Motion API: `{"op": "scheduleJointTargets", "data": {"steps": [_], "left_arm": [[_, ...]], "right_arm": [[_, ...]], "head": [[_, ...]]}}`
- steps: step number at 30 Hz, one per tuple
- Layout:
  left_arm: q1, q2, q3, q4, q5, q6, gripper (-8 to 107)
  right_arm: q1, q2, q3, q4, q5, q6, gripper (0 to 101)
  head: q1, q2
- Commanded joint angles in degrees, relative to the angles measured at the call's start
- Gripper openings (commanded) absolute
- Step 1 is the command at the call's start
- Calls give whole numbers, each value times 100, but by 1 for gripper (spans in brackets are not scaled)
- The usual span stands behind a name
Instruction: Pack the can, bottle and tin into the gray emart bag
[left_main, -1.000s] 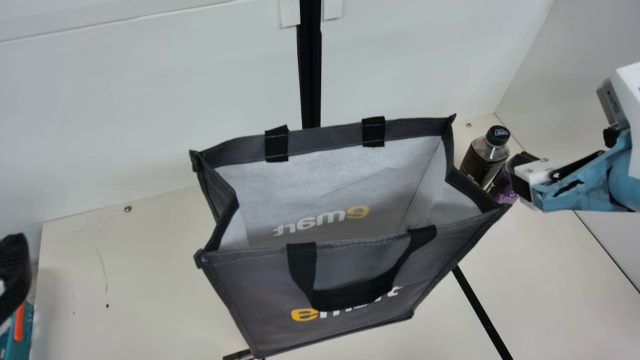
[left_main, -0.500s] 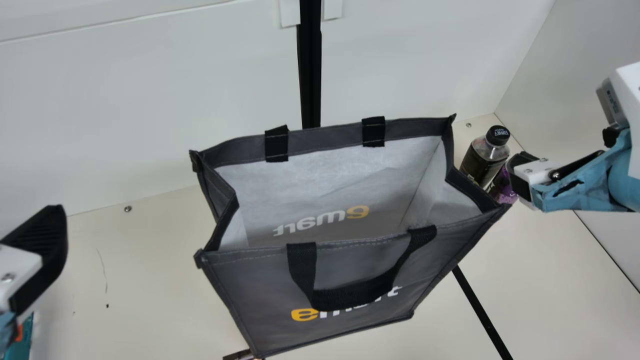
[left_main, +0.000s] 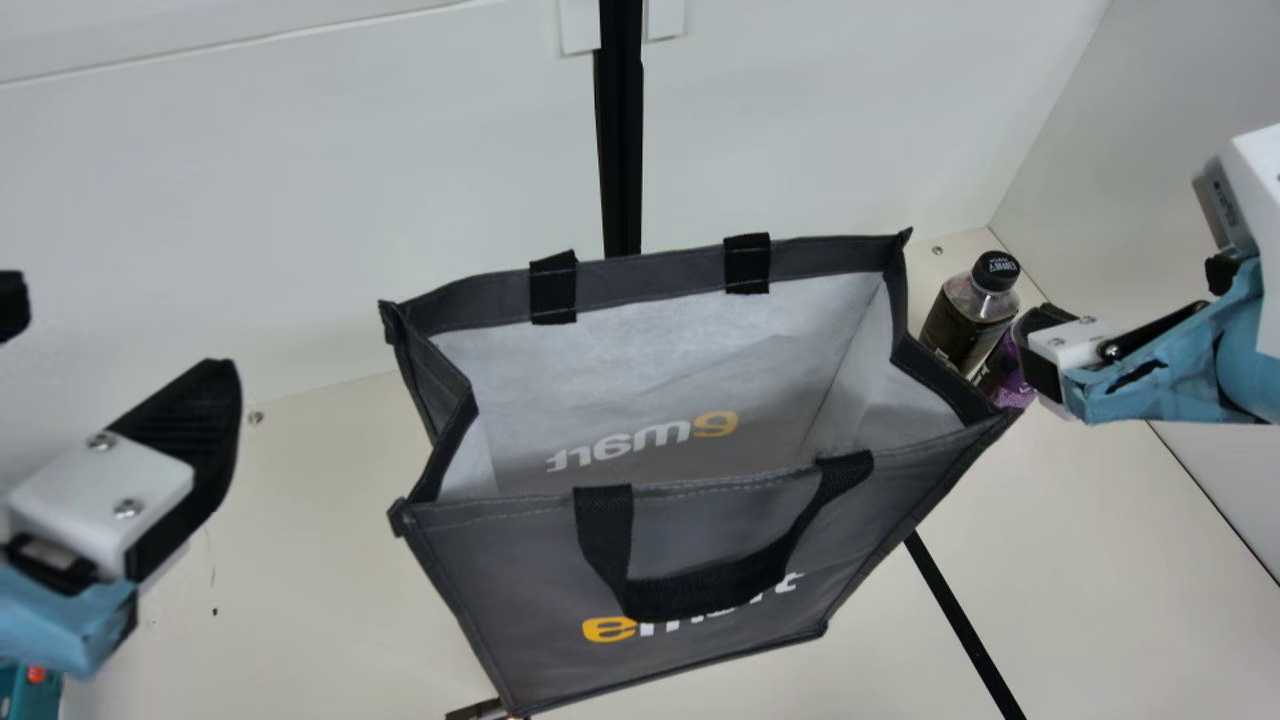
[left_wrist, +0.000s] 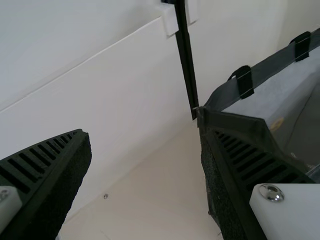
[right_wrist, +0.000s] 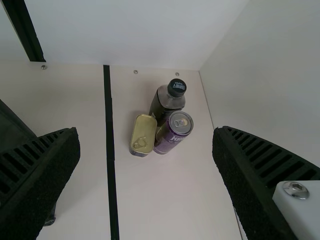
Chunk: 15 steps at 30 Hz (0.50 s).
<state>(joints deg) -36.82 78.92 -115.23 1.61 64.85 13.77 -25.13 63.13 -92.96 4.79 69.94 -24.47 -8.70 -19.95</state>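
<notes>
Boxy gray fabric bag (left_main: 500, 600) sits between left gripper (left_main: 120, 335) and right gripper (left_main: 1036, 335), both released; capped plastic bottle (left_main: 962, 322), purple metal can (right_wrist: 170, 139), round-cornered gold tin (right_wrist: 143, 133) cluster far right.

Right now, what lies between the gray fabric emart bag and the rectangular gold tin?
A black strip on the cream table runs between bag and tin, seen in the right wrist view.

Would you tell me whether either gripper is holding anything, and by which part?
Nothing is held: the left gripper and the right gripper both stand open.
</notes>
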Motion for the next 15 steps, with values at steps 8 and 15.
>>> {"op": "scheduleJointTargets", "data": {"steps": [8,15], "left_arm": [[-391,366,-558,74,117,89,90],[-643,668,-978,62,241,154,90]], "right_arm": [[0,0,0,0,0,0,91],[0,0,0,0,0,0,91]], "head": [[-130,-5],[-130,-5]]}}
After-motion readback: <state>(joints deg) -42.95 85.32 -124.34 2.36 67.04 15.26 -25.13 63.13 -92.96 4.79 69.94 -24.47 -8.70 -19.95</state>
